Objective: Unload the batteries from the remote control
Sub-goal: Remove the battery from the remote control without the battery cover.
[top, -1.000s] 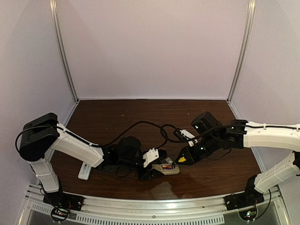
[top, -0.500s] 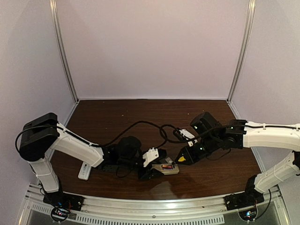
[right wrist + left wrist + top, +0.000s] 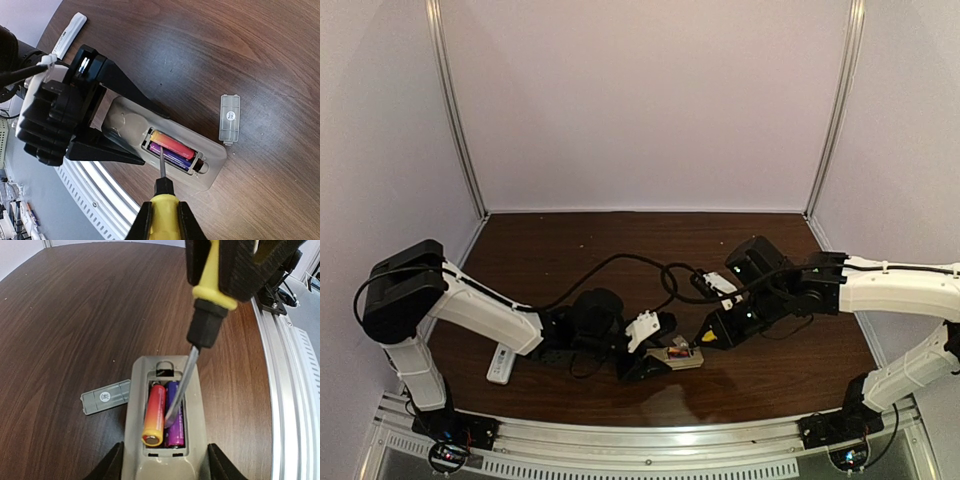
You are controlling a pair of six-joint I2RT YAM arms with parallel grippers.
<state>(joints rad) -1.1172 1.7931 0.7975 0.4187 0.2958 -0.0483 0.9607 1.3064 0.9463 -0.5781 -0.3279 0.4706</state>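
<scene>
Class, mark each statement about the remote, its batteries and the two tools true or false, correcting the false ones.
1. The small grey rectangular cover plate sits closed on the grey remote control. False: it lies on the table beside the remote.
2. The right tool grips the yellow-handled screwdriver. True.
3. The remote holds no batteries. False: a red-orange battery and a purple battery lie in its open compartment.
4. The screwdriver's tip reaches into that compartment. True.
5. The left tool hangs free. False: it clamps the remote.
</scene>
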